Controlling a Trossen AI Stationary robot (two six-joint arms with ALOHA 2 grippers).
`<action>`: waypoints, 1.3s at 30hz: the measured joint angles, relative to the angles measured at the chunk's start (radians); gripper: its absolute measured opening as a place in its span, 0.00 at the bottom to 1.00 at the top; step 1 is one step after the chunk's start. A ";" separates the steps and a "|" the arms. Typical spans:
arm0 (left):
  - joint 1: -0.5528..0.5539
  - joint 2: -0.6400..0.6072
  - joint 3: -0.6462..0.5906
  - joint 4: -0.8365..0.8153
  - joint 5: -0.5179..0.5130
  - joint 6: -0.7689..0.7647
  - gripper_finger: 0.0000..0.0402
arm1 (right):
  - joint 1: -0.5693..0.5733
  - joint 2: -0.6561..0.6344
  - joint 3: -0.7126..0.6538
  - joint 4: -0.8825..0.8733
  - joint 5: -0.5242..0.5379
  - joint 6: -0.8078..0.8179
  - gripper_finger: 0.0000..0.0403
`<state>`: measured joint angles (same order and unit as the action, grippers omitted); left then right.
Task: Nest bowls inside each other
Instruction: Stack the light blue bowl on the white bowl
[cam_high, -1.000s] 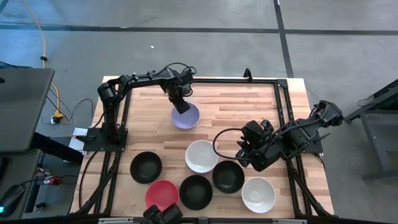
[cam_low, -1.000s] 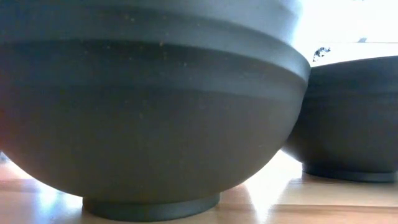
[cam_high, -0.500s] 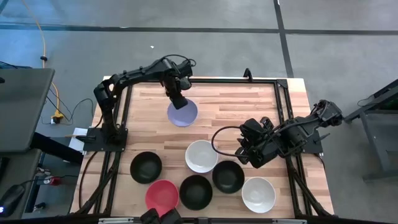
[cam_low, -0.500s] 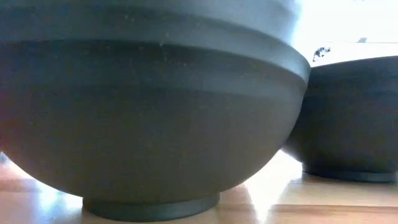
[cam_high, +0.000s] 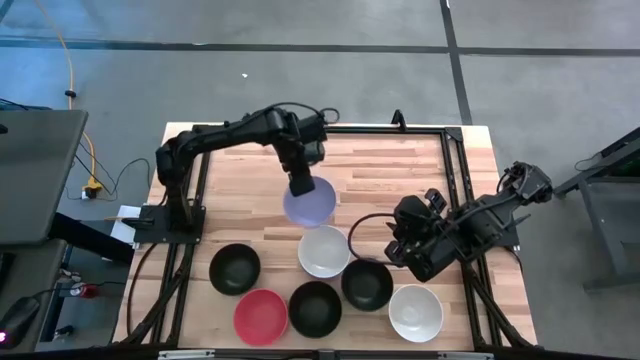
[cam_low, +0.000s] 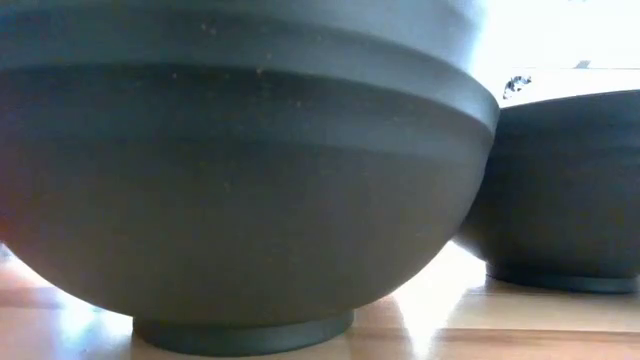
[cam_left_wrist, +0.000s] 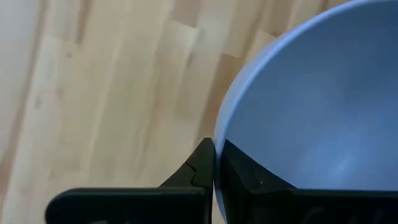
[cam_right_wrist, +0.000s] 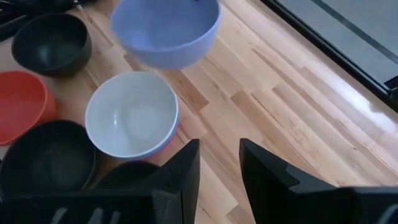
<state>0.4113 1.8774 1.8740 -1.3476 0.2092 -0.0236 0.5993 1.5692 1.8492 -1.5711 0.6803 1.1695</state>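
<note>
My left gripper (cam_high: 298, 184) is shut on the lavender bowl (cam_high: 309, 202), which hangs in the air just beyond the far rim of a white bowl (cam_high: 323, 251). In the right wrist view the lavender bowl (cam_right_wrist: 165, 31) floats above the table, and the white bowl (cam_right_wrist: 132, 115) sits nested in a blue one with a magenta edge showing below. Three black bowls (cam_high: 235, 268) (cam_high: 315, 308) (cam_high: 367, 284), a red bowl (cam_high: 260, 315) and a second white bowl (cam_high: 415, 312) stand on their feet along the near side. My right gripper (cam_high: 393, 247) is open, to the right of the nested bowls. My left gripper pinches the lavender bowl's rim (cam_left_wrist: 216, 142). One finger (cam_left_wrist: 242, 174) is inside the bowl and the other (cam_left_wrist: 200, 165) is outside its wall. The fingers come from above, pointing down. The bowl is lifted clear of the table and hangs below them, slightly tilted.
Bare wooden table (cam_high: 400, 165) lies on the far half and to the right. A black frame rail (cam_high: 455, 170) runs along the table's right edge. The low view is filled by two black bowls (cam_low: 240, 170) (cam_low: 565, 180) close to the camera.
My left gripper has carried the lavender bowl off the table's far middle, up and toward the near right, to a spot beside the nested white bowl. The right arm has barely moved.
</note>
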 joint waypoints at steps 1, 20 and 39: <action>-0.017 0.000 0.000 0.002 0.000 -0.010 0.00 | 0.005 0.000 0.000 0.000 0.003 0.001 0.26; -0.250 0.024 0.001 0.163 -0.007 -0.167 0.00 | 0.026 0.000 0.000 0.017 0.020 0.027 0.26; -0.296 0.164 -0.001 0.159 -0.015 -0.194 0.00 | 0.099 0.004 0.000 0.027 0.016 0.116 0.26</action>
<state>0.1155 2.0415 1.8732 -1.1891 0.1940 -0.2175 0.6981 1.5731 1.8492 -1.5436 0.6964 1.2852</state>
